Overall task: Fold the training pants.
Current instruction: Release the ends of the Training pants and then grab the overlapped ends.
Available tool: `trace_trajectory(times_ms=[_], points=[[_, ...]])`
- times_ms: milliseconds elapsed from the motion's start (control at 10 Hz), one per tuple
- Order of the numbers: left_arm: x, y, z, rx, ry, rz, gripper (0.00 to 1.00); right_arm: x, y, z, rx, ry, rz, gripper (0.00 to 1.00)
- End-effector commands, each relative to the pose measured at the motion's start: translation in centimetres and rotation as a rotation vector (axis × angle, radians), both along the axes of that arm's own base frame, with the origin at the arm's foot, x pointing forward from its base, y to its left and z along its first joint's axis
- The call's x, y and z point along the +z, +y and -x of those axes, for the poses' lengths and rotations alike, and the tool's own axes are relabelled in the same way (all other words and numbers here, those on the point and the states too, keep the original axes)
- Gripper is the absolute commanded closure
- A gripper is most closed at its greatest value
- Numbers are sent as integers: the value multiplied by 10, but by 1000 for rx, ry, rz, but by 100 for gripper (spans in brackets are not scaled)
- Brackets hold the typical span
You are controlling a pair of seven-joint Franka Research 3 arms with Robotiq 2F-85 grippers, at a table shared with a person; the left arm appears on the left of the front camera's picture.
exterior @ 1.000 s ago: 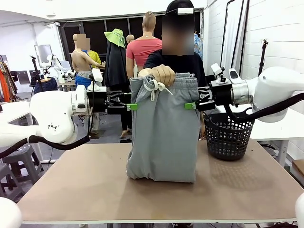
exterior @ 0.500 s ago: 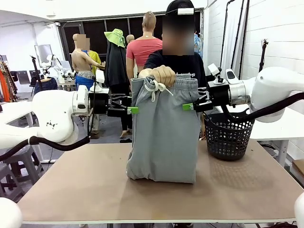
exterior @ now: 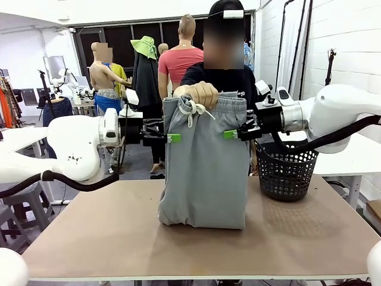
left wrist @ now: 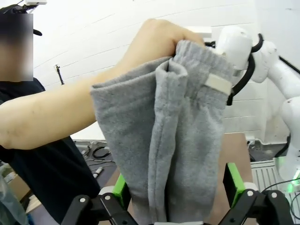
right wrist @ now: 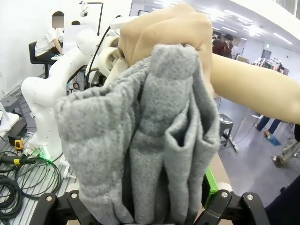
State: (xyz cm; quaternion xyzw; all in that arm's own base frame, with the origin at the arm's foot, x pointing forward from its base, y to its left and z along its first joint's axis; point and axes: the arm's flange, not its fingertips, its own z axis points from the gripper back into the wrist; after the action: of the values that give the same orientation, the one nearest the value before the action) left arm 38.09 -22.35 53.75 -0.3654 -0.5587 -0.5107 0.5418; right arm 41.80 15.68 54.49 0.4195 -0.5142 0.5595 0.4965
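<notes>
Looking across the table, the person's hand (exterior: 199,93) holds the training pants (exterior: 205,173) up by the waistband, with the legs hanging down to the table (exterior: 107,238). A second ago both grippers already overlapped the edges of the cloth. Now the left gripper (exterior: 172,137) has slid further inward, and its green tip overlaps the near edge of the pants a little below the waistband. The right gripper (exterior: 230,134) has closed in the same way from the opposite side. The pants themselves have not shifted. The black basket (exterior: 286,173) sits below and behind the right gripper, well apart from it.

Along the left gripper's fingers, the jaws stand wide with a green pad (left wrist: 233,180) on either side of the hanging fabric. The fabric runs up between them to the hand gripping it above. Nothing is pinched yet.

Along the right gripper's fingers it is much the same. Bunched grey folds hang in the gap ahead of the fingers. One green pad (right wrist: 211,182) shows just beside the cloth and the other is hidden behind it. These jaws are spread wide too, holding nothing.

To me this looks like the handover being lined up. Both tools now straddle the upper edges, so closing on them seems the next step before the person can let go. The thick folds could mean a jaw catches only some of the layers.
</notes>
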Motion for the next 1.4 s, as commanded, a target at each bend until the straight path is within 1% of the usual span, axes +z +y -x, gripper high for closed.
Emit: trace_trajectory(times_ms=[0,100,300,500,600,700,800,900,1000,1200,1300], points=[[-5,-27,-4,30,-10,-13,0,0,8,-6,-8,14,-25,0],[-5,-31,-6,-1,11,14,0,0,9,-7,-5,15,-27,0],[-2,-37,-10,-7,26,62,0,0,9,-9,-21,16,-25,0],[8,-42,-9,-9,89,80,0,-2,11,-7,-15,21,-8,0],[12,-42,-9,-2,99,76,0,-2,11,-8,-25,15,-4,0],[12,-42,-12,31,74,50,0,-2,11,-11,-26,24,-19,0],[9,-39,-15,60,42,16,20,-1,12,-12,-37,33,-38,19],[7,-35,-17,112,41,54,40,-1,11,-12,-35,46,-49,38],[10,-30,-17,129,45,126,60,0,11,-14,-29,65,-59,57],[9,-28,-16,129,71,123,100,0,10,-14,-5,98,-91,95],[8,-27,-17,131,75,118,100,1,10,-16,-5,98,-94,100]])
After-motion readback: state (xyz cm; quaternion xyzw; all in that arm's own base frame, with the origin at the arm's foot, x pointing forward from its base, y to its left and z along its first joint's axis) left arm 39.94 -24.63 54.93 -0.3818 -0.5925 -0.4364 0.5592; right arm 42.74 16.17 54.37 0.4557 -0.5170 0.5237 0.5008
